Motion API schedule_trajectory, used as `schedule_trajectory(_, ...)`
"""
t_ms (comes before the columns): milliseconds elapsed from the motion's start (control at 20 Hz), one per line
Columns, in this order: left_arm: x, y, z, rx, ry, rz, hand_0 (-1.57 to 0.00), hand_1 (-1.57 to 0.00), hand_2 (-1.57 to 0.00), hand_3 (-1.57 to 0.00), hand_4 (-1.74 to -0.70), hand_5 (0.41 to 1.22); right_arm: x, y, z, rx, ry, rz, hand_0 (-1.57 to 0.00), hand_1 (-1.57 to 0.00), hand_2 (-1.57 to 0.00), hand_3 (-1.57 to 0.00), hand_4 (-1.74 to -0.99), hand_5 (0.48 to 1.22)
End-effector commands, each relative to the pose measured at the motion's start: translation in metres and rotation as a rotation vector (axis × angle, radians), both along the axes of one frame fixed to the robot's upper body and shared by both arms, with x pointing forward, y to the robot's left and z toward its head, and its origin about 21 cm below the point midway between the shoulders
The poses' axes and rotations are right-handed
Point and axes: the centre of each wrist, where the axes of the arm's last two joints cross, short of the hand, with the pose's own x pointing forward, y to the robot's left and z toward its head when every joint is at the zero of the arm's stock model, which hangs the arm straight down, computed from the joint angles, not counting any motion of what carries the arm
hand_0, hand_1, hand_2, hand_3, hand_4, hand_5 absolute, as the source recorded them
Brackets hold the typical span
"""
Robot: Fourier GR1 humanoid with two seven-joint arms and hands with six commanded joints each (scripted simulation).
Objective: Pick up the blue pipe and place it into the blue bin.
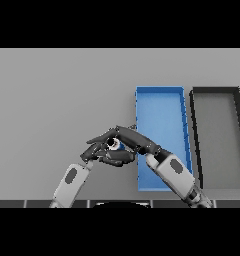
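You have a plain grey table [52, 100]. The bin [159, 120] near its right edge is bright blue inside and out; the tray [219, 135] beside it is grey with black walls. Both hands, left [99, 150] and right [134, 140], are dark charcoal on white and grey arms. The pipe [120, 145] between them shows blue with a pale end.

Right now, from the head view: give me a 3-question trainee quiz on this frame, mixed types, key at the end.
1. True or false: the blue pipe already lies inside the blue bin.
2. Multiple choice: the dark grey bin stands A) left of the blue bin, B) right of it, C) stacked on it.
3. Fill in: the right hand and left hand meet just ____ of the blue bin on the grey table.

Key: 1 false; the pipe shows between the hands' fingers, outside the bin. 2 B. 3 left.
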Motion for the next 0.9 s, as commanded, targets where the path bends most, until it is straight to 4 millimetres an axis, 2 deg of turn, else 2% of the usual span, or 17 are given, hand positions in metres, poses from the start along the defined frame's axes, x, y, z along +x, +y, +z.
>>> schedule_trajectory(0,0.001,0.003,0.001,0.009,-0.004,0.004,-0.03,-0.02,-0.02,-0.02,-0.92,0.482,0.004,0.001,0.009,0.015,0.004,-0.001,-1.57,-1.57,-1.57,-1.57,-1.741,1.221)
schedule_trajectory(50,0.0,0.001,-0.001,0.016,0.008,0.0,-0.02,-0.02,-0.02,-0.02,-0.92,0.474,0.004,-0.001,0.015,0.035,0.034,0.001,-1.57,-1.57,-1.57,-1.57,-1.741,1.221)
schedule_trajectory(200,0.002,-0.001,-0.002,0.021,0.013,-0.001,-0.01,-0.01,-0.01,-0.01,-0.91,0.456,0.007,-0.008,0.053,0.1,0.053,0.02,-1.57,-1.57,-1.57,-1.57,-1.741,1.221)
schedule_trajectory(400,0.0,0.0,-0.001,0.017,0.02,-0.013,0.0,0.0,0.0,0.0,-0.91,0.437,0.028,-0.018,0.106,0.172,0.007,0.042,-1.57,-1.57,-1.57,-1.57,-1.741,1.221)
schedule_trajectory(550,0.004,-0.002,0.003,0.039,0.029,0.008,0.0,0.0,0.0,0.0,-0.9,0.432,0.044,-0.037,0.139,0.236,-0.08,-0.13,-1.57,-1.57,-1.57,-1.57,-1.741,1.221)
schedule_trajectory(650,0.003,0.004,0.002,0.038,0.02,0.006,0.0,0.0,0.0,0.0,-0.89,0.428,0.053,-0.048,0.155,0.225,-0.091,-0.235,-1.57,-1.57,-1.57,-1.57,-1.741,1.221)
schedule_trajectory(850,0.0,0.006,0.002,0.041,0.015,0.005,0.0,0.0,0.0,0.0,-0.89,0.412,0.083,-0.088,0.151,0.191,-0.051,-0.421,-1.57,-1.57,-1.57,-1.57,-1.741,1.221)
